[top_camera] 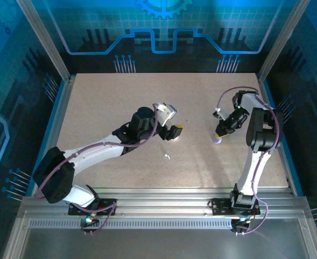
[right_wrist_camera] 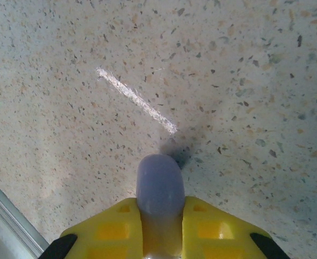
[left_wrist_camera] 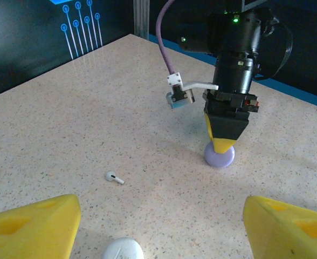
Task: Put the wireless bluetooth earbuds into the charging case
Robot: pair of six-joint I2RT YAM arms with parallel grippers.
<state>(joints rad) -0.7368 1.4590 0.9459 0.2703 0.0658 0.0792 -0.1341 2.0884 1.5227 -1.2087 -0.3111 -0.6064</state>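
The right gripper point(left_wrist_camera: 222, 142) clamps the rounded pale-lavender charging case point(left_wrist_camera: 219, 156) on the tabletop point(left_wrist_camera: 83, 113). The left gripper point(left_wrist_camera: 158, 229), jaws spread, should pinch the small white earbud point(left_wrist_camera: 114, 177) gently.

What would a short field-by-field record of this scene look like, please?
left gripper: open, fingers apart, holding nothing
white case: on the table, low between the left fingers in the wrist view
right gripper: shut on the lavender case, pointing down
white earbud: loose on the table, apart from both cases
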